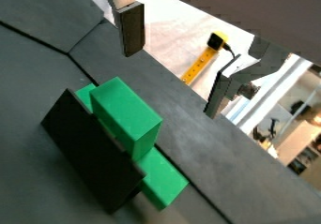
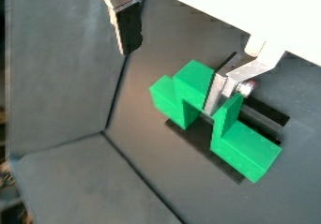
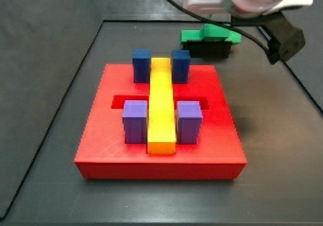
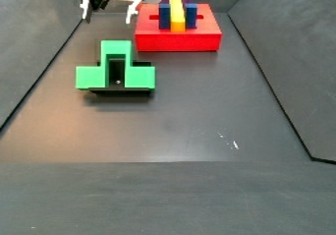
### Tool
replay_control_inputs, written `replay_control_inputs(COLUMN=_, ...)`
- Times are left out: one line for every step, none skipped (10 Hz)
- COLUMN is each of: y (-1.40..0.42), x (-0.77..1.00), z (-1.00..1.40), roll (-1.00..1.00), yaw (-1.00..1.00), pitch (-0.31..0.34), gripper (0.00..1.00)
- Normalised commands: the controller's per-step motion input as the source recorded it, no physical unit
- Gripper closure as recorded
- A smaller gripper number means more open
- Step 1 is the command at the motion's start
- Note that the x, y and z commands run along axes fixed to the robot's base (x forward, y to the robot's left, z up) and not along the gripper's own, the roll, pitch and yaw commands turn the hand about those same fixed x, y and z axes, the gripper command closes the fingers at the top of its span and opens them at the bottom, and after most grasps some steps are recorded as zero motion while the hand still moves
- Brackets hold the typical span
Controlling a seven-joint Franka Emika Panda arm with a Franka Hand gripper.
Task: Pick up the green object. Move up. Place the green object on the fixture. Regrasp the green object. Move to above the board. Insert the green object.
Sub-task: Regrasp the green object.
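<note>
The green object rests on the fixture, its raised centre up and its arms out to each side. It also shows in a side view, behind the board. In both wrist views the green object lies on the dark fixture. My gripper is open and empty, above the green object and clear of it. Its fingers stand wide apart, with nothing between them.
The red board carries a yellow bar, two blue blocks and two purple blocks. It sits on the dark floor away from the fixture. Raised walls edge the floor. A yellow strip lies beyond the floor's edge.
</note>
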Motion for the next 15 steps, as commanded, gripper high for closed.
replay_control_inputs(y=0.03, x=0.00, z=-0.09, roll=-0.57, yaw=-0.07, pitch=0.440, gripper=0.00)
replay_control_inputs(y=0.00, x=0.30, z=-0.01, roll=-0.53, yaw=0.00, pitch=0.526, gripper=0.00)
replay_control_inputs(y=0.03, x=0.25, z=-0.10, roll=-0.43, yaw=0.00, pitch=0.463, gripper=0.00)
replay_control_inputs(y=0.05, x=0.18, z=-0.26, roll=-0.23, yaw=0.01, pitch=0.266, gripper=0.00)
replay_control_inputs(y=0.00, x=0.08, z=-0.34, roll=-0.14, yaw=0.03, pitch=0.263, gripper=0.00)
replay_control_inputs(y=0.00, x=-0.03, z=-0.35, roll=-0.23, yaw=0.06, pitch=0.211, gripper=0.00)
replay_control_inputs(y=0.00, x=-0.33, z=-0.17, roll=-0.37, yaw=0.06, pitch=0.023, gripper=0.00)
replay_control_inputs(y=0.03, x=-0.29, z=0.00, roll=-0.45, yaw=0.09, pitch=0.000, gripper=0.00)
replay_control_inputs(y=0.00, x=-0.08, z=0.21, roll=-0.47, yaw=0.17, pitch=0.000, gripper=0.00)
replay_control_inputs(y=0.00, x=-0.13, z=0.00, roll=-0.33, yaw=0.16, pitch=-0.031, gripper=0.00)
replay_control_inputs(y=0.00, x=-0.09, z=-0.02, roll=-0.23, yaw=0.15, pitch=-0.023, gripper=0.00)
replay_control_inputs(y=0.00, x=0.00, z=-0.09, roll=-0.09, yaw=0.14, pitch=0.000, gripper=0.00)
replay_control_inputs(y=0.03, x=0.00, z=-0.22, roll=0.00, yaw=0.12, pitch=0.000, gripper=0.00)
replay_control_inputs(y=0.09, x=0.00, z=-0.31, roll=0.05, yaw=0.06, pitch=0.000, gripper=0.00)
replay_control_inputs(y=0.13, x=0.00, z=-0.42, roll=0.17, yaw=0.07, pitch=0.000, gripper=0.00)
